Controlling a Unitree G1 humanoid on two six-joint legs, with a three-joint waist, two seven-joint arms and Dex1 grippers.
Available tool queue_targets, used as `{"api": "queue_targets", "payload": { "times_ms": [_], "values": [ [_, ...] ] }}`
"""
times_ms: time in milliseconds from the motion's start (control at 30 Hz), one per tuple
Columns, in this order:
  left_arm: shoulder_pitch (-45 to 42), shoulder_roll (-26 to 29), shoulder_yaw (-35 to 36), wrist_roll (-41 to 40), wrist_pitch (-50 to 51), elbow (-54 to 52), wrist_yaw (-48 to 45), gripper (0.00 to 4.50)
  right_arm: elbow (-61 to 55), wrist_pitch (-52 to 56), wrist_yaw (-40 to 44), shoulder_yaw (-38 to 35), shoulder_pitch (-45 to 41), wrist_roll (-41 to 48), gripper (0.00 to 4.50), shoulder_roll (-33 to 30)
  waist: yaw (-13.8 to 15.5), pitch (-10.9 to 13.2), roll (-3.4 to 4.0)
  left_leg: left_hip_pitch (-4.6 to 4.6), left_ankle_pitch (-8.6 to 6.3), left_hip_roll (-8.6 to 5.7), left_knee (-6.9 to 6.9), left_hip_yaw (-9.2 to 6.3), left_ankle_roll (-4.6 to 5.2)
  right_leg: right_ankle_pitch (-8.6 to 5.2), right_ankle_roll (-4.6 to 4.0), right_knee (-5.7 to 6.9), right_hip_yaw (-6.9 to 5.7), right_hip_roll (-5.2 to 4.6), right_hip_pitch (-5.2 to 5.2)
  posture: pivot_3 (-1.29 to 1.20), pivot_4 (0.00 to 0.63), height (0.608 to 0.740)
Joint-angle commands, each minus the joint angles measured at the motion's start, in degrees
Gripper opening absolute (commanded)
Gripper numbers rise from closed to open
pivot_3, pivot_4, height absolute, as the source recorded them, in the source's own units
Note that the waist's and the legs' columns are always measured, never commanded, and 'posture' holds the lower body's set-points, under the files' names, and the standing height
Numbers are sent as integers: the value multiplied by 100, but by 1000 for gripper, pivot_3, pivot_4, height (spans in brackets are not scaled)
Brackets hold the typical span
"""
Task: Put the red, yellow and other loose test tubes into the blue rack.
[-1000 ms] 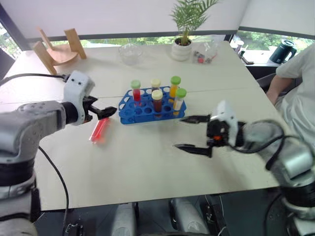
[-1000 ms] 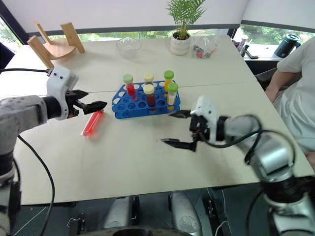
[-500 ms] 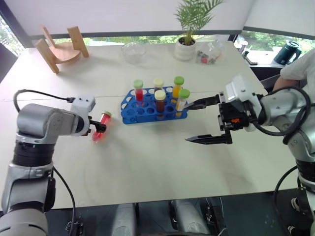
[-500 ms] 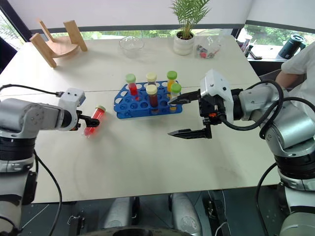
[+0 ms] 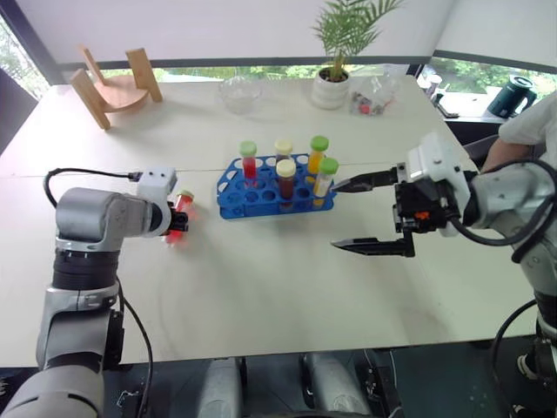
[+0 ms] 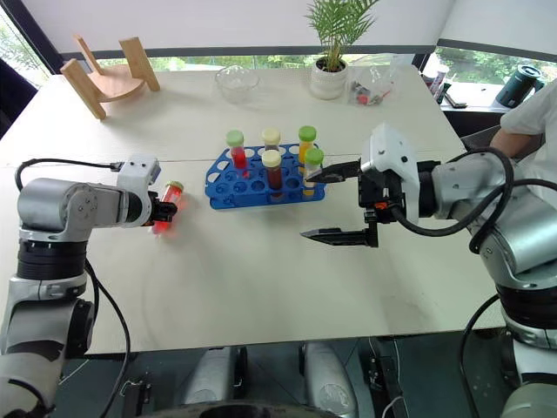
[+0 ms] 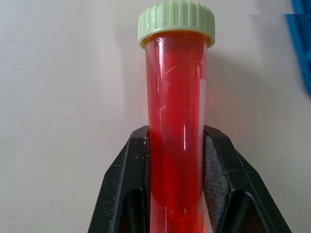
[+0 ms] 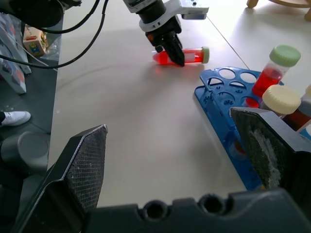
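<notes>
A red test tube (image 7: 177,111) with a pale green cap lies on the table left of the blue rack (image 5: 258,200). My left gripper (image 7: 177,162) is shut on its lower half, one black finger (image 7: 132,167) on each side. It also shows as the left gripper (image 5: 177,221) in the head view. The rack holds several capped tubes upright, among them a red one (image 5: 248,162) and a yellow one (image 5: 325,177). My right gripper (image 5: 371,214) hovers open just right of the rack, with nothing between its fingers.
A wooden stand (image 5: 113,83) sits at the back left. A glass bowl (image 5: 237,91), a potted plant (image 5: 335,83) and a clear bag (image 5: 370,91) line the far edge. A person (image 5: 533,122) sits at the right. Bare table lies in front of the rack.
My left gripper came down onto the lying red tube and closed on it. The right gripper stays open beside the rack. The camera view shifted.
</notes>
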Motion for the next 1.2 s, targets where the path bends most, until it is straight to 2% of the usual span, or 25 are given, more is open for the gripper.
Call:
{"api": "queue_targets", "payload": {
  "times_ms": [33,167,300,433,567,800,1200],
  "values": [
    [-55,-135,1041,-616,-1569,-712,-917,807,-311,21,-320,-393,312,132,4500,30,37,4,-6,-3,0,1,0,0,-1,0,0,0,-2,-1,-2,0,150,740],
    [431,-898,1343,-1083,-3089,-1512,-1530,807,-517,53,-853,-431,564,153,4500,311,85,-3,5,-6,2,1,-4,10,-5,0,-1,-4,3,-6,-9,0,150,740],
    [987,-1538,878,-719,-4530,-1561,-1790,807,-685,114,-1223,-418,647,206,4500,533,111,-6,9,-2,2,0,-2,14,-5,1,0,-3,6,-6,-6,0,150,740],
    [1361,-2269,199,-26,-6490,-728,-2159,807,-870,189,-1568,-406,764,251,4500,664,115,-3,4,-1,2,0,14,15,-4,3,4,-6,8,-3,5,0,150,740],
    [1345,-2680,5,311,-7832,225,-2360,807,-1034,251,-1782,-393,832,280,4500,709,117,-4,4,1,2,-2,26,11,-3,3,4,-17,8,0,22,0,150,740],
    [1249,-2749,-147,635,-8872,1489,-2555,807,-1253,327,-2142,-426,909,410,4500,770,105,-4,5,4,-7,0,28,4,12,3,6,-19,6,6,27,0,150,740],
    [657,-2742,41,497,-9869,3170,-3055,807,-1530,323,-2624,-390,1103,437,4500,904,111,-4,5,4,-7,0,33,3,13,3,7,-19,3,6,31,0,150,740]
  ]
}}
